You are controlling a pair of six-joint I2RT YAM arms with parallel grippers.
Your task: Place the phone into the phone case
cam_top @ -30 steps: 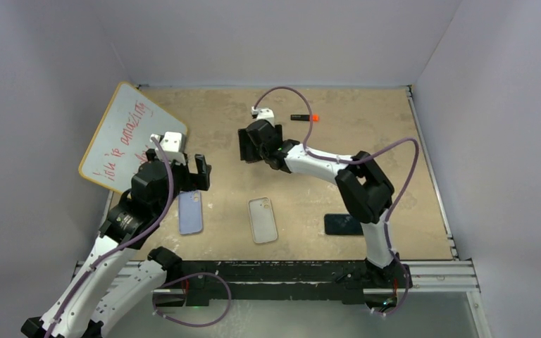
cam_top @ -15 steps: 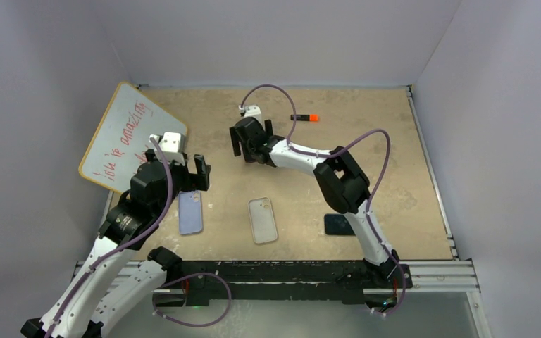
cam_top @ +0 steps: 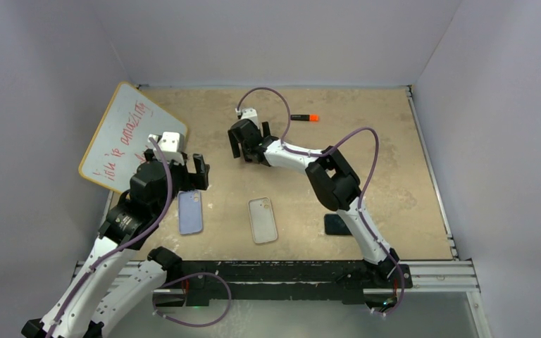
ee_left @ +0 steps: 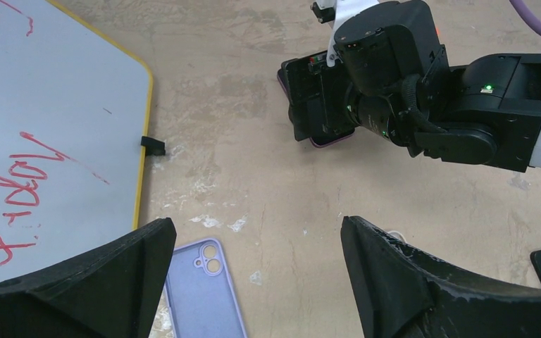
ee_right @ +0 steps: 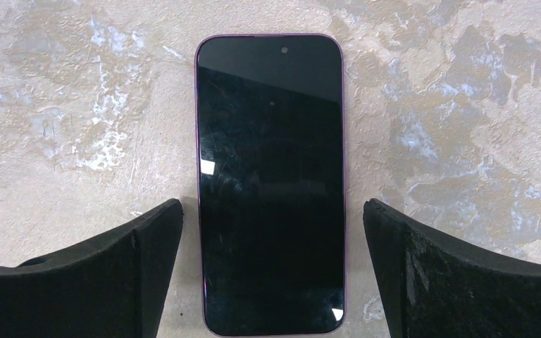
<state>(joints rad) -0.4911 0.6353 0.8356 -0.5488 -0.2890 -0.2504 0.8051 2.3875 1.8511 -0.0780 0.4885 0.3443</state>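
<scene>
1. The phone (ee_right: 270,141) lay screen up on the far half of the table (cam_top: 366,127), left of the middle, with the right pincer (ee_right: 271,204) directly over it.
2. That pincer stood wide open. One finger was on each side of the phone's long edges at its lower half, and neither pad touched it.
3. The left pincer (ee_left: 255,224) hung open too, holding nothing, over the near-left part of the surface by the top end of the lavender case (cam_top: 191,211).
4. The clear case (cam_top: 263,220) lay near the middle of the near edge, well apart from the phone. The lavender case lay to its left.
5. The phone's glass was dark, with a small camera hole at one end and a pinkish-purple rim.
6. The whiteboard (cam_top: 120,130) at the far-left corner carried slanted red handwriting that I could not read with any certainty.
7. The phone's long axis ran roughly from the near edge towards the far edge, at right angles to the line between the two fingers. The camera-hole end pointed away from the fingers.
8. A second dark phone (cam_top: 337,224) lay towards the near-right, partly behind the right arm, and a black marker (cam_top: 304,117) with an orange cap lay close to the far edge.
</scene>
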